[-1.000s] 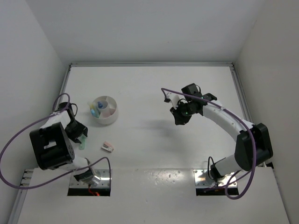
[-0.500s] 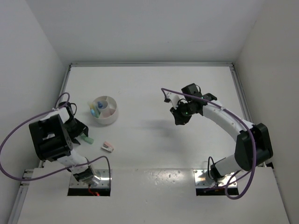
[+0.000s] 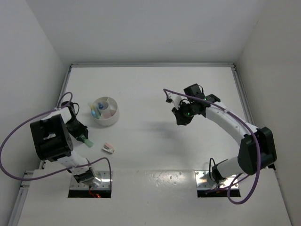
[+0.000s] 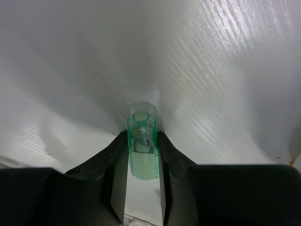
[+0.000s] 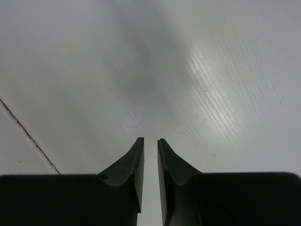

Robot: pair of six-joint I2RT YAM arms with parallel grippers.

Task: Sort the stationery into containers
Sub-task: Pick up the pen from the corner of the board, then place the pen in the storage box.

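At worktop near-left side, green highlighter is gripped between left jaws, low over surface. Pink-white stapler piece is seen near, to its right; white divided bowl lies behind. Right jaws are set barely open, empty, well apart from bowl.

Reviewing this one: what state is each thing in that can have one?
left gripper: closed on the green highlighter.
green highlighter: gripped between both fingers.
right gripper: jaws nearly together, holding nothing.
white bowl: upright, several items inside.
pink-white stapler: lying loose, untouched.
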